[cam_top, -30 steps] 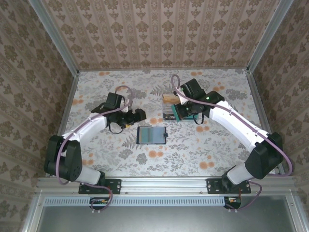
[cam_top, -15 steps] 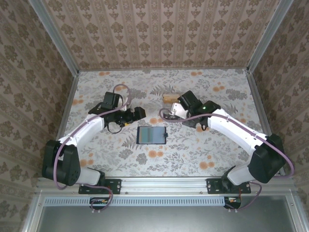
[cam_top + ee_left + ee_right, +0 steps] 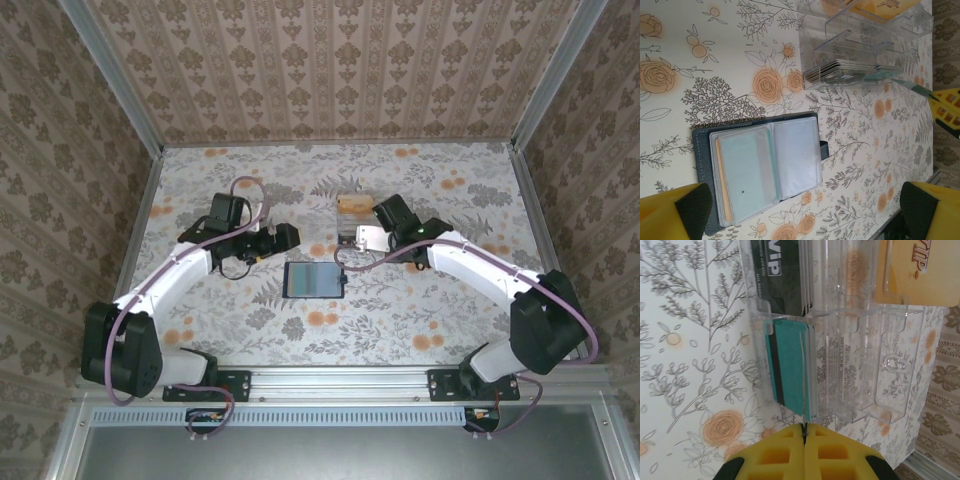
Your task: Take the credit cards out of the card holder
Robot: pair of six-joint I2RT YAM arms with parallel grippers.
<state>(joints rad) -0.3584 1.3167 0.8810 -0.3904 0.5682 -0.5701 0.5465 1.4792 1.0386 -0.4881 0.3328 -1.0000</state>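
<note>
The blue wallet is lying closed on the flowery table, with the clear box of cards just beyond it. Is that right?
Not quite. The card holder lies open, not closed: the left wrist view shows its pockets spread flat. The rest holds: it is on the flowery table, with the clear box of cards just beyond it.

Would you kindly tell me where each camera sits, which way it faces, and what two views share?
Top external: above and behind, looking down on the floral table; white left arm, right arm, dark navy folding card holder between.
Left wrist: looks down past open yellow left fingers at the card holder and clear plastic box.
Right wrist: looks along shut yellow right fingers, pinching a teal card, into that box.
Shared: both wrist views show the box.
</note>
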